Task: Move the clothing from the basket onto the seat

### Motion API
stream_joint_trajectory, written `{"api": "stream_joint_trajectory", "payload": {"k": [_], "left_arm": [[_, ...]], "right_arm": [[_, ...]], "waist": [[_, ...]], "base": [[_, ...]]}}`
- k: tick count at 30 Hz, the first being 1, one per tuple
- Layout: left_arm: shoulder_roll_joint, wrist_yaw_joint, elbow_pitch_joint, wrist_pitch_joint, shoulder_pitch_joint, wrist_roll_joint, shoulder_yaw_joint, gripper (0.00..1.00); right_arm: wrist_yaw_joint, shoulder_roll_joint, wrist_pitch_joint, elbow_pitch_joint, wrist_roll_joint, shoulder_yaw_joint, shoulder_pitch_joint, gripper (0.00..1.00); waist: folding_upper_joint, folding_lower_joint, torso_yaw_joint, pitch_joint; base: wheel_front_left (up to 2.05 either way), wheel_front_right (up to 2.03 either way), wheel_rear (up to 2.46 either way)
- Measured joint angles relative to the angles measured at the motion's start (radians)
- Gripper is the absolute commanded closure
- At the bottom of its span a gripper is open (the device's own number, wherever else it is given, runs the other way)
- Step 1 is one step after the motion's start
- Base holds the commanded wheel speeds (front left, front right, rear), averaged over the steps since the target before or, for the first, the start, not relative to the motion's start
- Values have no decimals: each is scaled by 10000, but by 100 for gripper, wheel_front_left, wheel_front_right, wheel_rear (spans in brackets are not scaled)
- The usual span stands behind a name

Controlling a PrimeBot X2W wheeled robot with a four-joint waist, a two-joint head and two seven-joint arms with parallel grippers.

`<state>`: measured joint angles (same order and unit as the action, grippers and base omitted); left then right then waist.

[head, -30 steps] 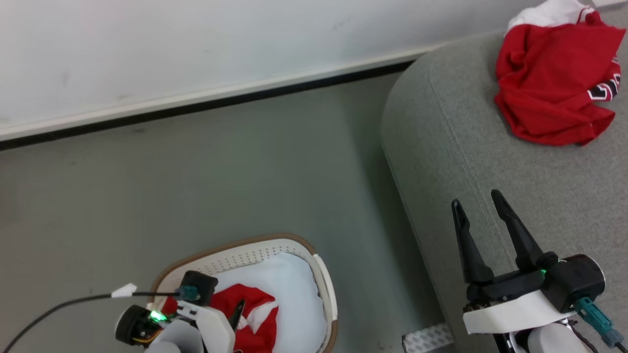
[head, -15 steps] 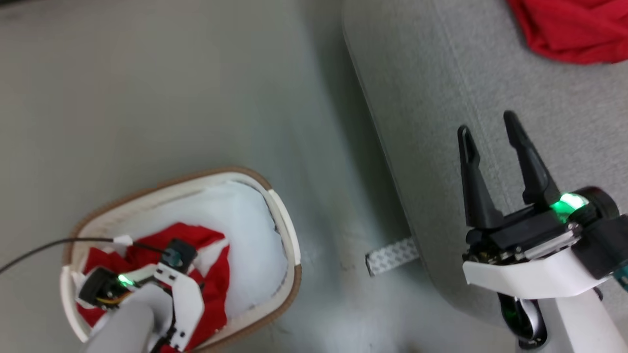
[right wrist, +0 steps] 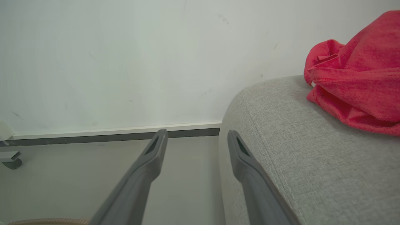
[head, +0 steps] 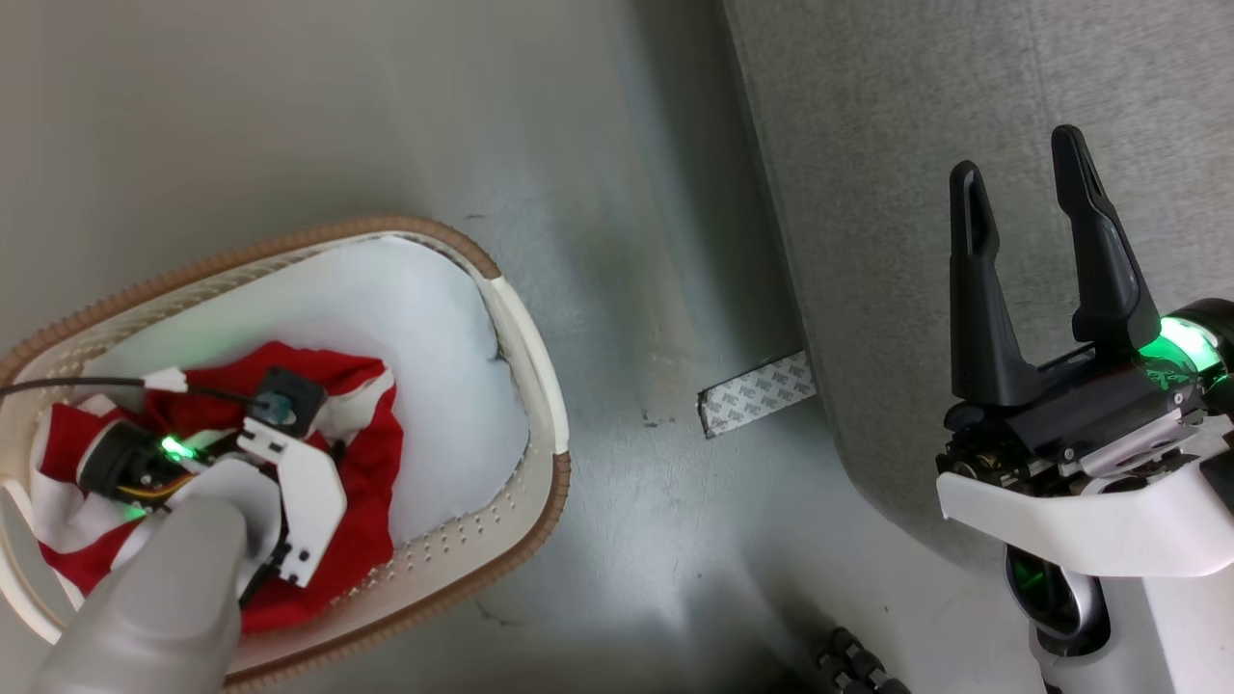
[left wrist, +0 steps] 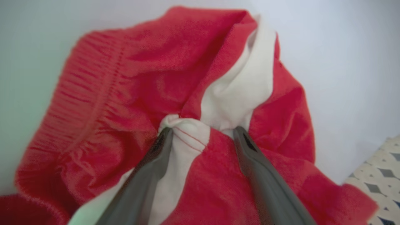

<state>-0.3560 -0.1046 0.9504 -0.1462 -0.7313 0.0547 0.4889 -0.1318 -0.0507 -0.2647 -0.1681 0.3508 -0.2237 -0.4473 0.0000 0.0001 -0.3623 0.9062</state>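
Digging the left pincer (left wrist: 202,131), spread wide, fingertips touching the red-and-white clothing (left wrist: 187,78) lying in the basket (head: 521,328), not clamping yet. Hanging the right pincer (head: 1017,159) wide open and empty over the seat (head: 964,77). Resting farther back there, a red jersey (right wrist: 359,78).

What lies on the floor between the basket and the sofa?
Head view: mostly bare floor; one patterned tape strip lies by the seat base, apart from the basket.
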Motion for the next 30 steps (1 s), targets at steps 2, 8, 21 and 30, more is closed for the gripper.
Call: {"api": "stream_joint_trajectory", "payload": {"k": [2, 8, 21, 30], "left_arm": [[-12, 12, 96, 184, -155, 0, 6, 0], [71, 36, 420, 924, -441, 73, 48, 81], [1143, -52, 1457, 2426, -331, 748, 38, 100], [2096, -188, 1638, 3202, 506, 1524, 36, 100]], "right_arm": [[0, 0, 0, -23, -6, 19, 26, 0], [0, 0, 0, -142, -190, 115, 98, 0], [0, 8, -2, 656, -535, 391, 358, 0], [-2, 13, 0, 1894, -1053, 861, 1266, 0]], "waist": [[0, -1, -6, 193], [0, -4, 169, 493], [0, 0, 799, -580], [0, -1, 1613, -2575]], "base": [[0, 0, 0], [11, 11, 11], [0, 0, 0], [0, 0, 0]]}}
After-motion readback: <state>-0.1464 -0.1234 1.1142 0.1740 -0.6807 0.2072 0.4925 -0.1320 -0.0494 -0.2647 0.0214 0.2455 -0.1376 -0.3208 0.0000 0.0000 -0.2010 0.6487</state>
